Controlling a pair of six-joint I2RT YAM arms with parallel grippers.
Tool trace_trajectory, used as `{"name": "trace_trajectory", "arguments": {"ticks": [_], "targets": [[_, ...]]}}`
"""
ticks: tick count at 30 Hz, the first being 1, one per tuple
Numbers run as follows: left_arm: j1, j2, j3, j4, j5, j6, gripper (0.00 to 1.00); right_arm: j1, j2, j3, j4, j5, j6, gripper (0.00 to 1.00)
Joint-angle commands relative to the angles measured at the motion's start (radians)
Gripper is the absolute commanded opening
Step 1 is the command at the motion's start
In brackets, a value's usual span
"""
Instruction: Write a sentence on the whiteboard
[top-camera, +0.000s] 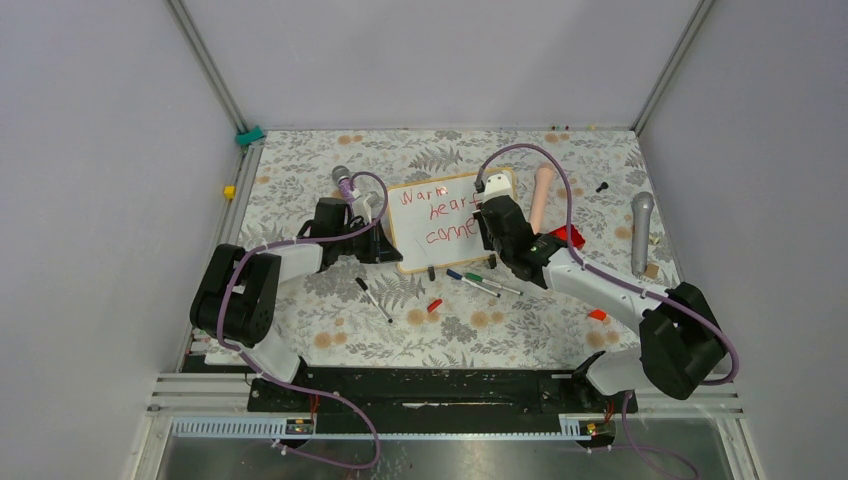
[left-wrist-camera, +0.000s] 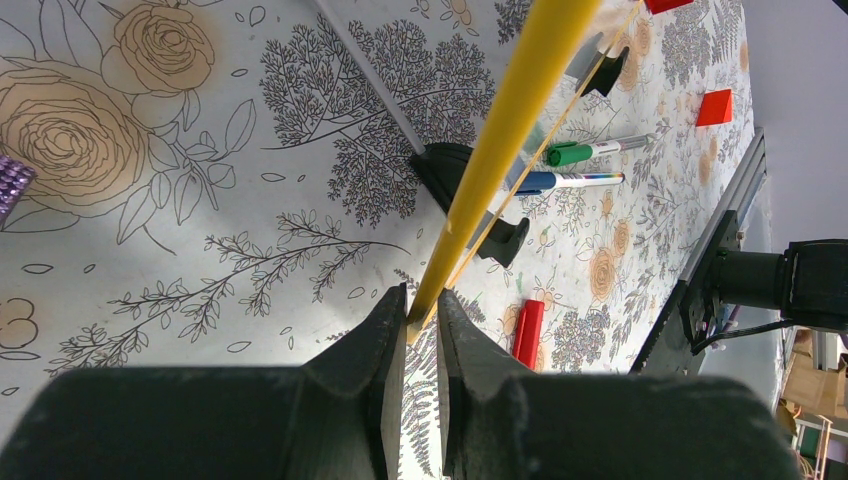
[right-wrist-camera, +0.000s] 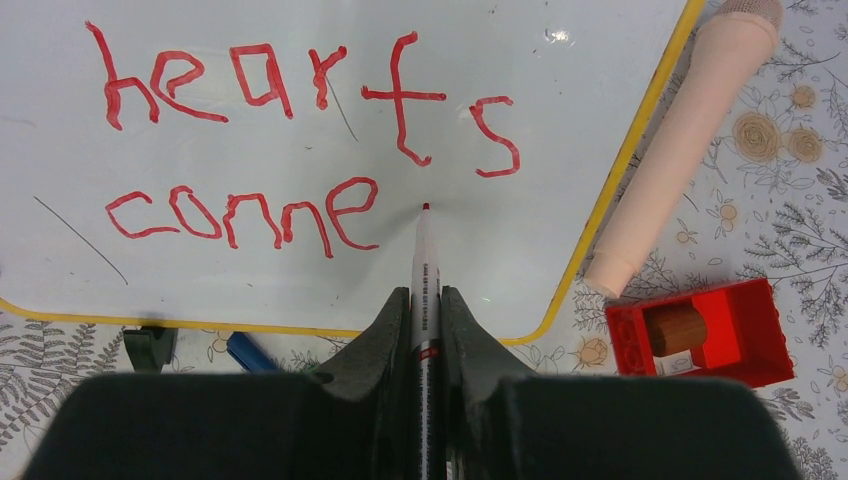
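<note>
**A:** Where is the small glossy whiteboard (top-camera: 410, 228) with the rounded yellowish frame?

**B:** In the middle of the floral-printed worktop (top-camera: 500, 325), between the two arms.

**A:** And the left jaws?

**B:** Clenched on the whiteboard's frame at its left edge. In the left wrist view the yellow rim is pinched between the two black fingers (left-wrist-camera: 370, 340).

**A:** The right jaws?

**B:** Grasping a slim white-barrelled red marker (right-wrist-camera: 424, 275), which runs straight out between them. Its red tip touches the board just right of the last "e".

**A:** What does the red handwritten sentence (right-wrist-camera: 400, 95) read?

**B:** "Warm" on top, "hearts" under it, then "conne" on the third line, the lines staggered.

**A:** What lies around the board?

**B:** A pale peach cylinder (right-wrist-camera: 680, 150) lies along the right edge, just beside the frame. Near its lower end sits a red plastic block (right-wrist-camera: 740, 340) with a brown wooden peg in its hollow. By the near edge a green-capped pen (left-wrist-camera: 570, 153) and a blue-capped pen (left-wrist-camera: 545, 181) lie side by side, and a small red cap (left-wrist-camera: 528, 332) lies nearer the arm bases.
</note>
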Motion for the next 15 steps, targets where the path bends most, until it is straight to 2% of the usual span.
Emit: {"name": "trace_trajectory", "arguments": {"ticks": [1,15], "targets": [[0.008,0.011,0.036,0.017,-0.032,0.008,0.01,-0.007,0.003,0.042,0.040,0.003,-0.007,0.00],[0.007,0.010,0.035,0.016,-0.033,0.008,0.01,-0.007,-0.014,0.029,0.016,-0.067,-0.009,0.00]]}}
